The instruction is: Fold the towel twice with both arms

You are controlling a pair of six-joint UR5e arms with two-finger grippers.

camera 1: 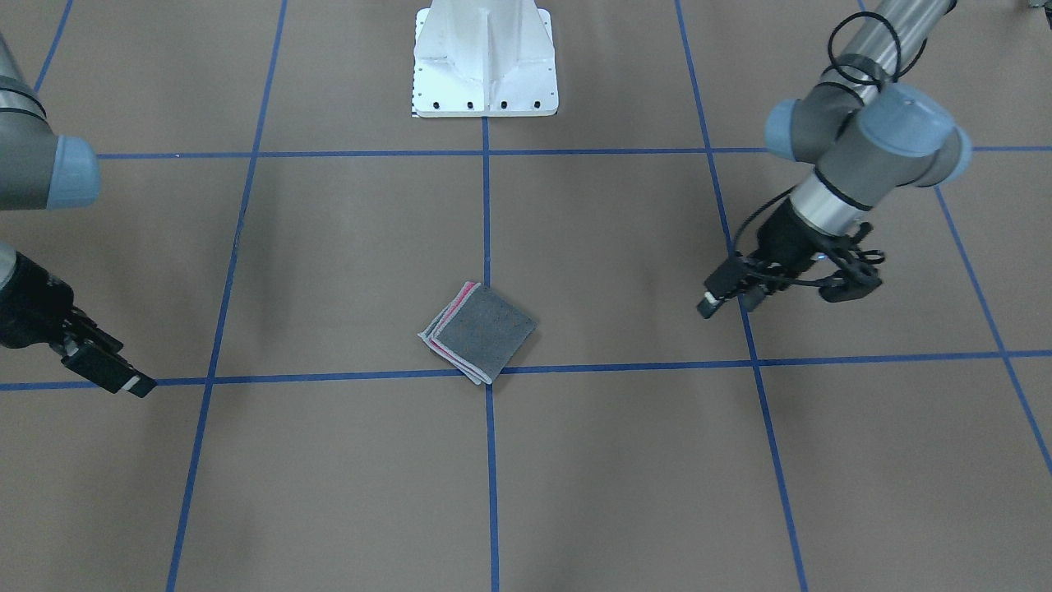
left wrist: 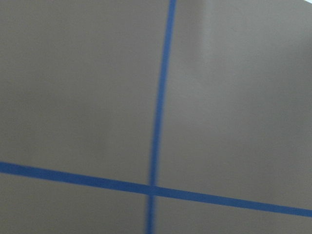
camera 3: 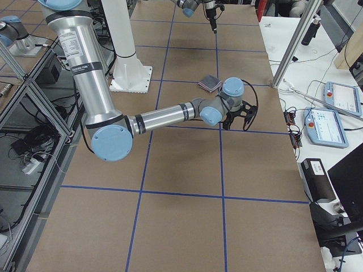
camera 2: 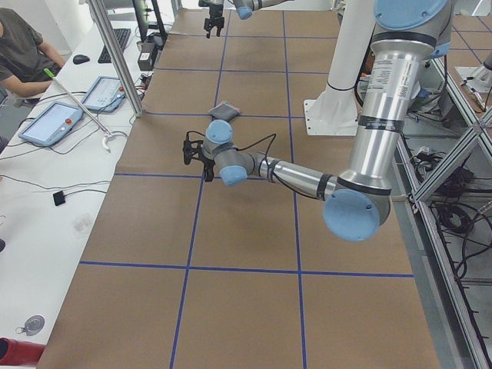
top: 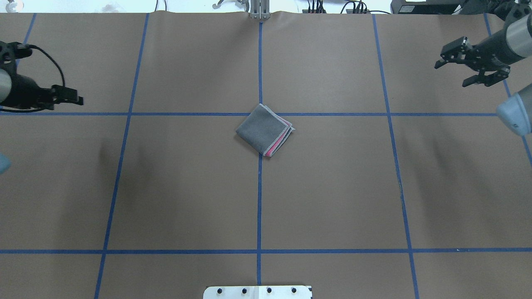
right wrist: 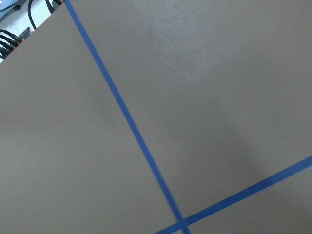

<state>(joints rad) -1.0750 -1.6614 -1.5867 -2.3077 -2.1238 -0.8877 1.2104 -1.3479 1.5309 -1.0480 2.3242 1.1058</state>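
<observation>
The towel (top: 265, 130) lies folded into a small square at the table's middle, dark grey face up, with pink and pale edging showing along one side; it also shows in the front-facing view (camera 1: 478, 332). My left gripper (top: 77, 96) hovers far to the towel's left, empty, its fingers wide apart; it shows in the front-facing view (camera 1: 727, 302) too. My right gripper (top: 453, 72) hovers far to the right with its fingers spread, empty, and also shows in the front-facing view (camera 1: 123, 378). Both wrist views show mostly table.
The brown table (top: 332, 187) is marked with blue tape grid lines. The white pedestal base (camera 1: 485, 62) stands at the robot's side. A bench with tablets (camera 2: 54, 123) and a seated person runs along the far edge.
</observation>
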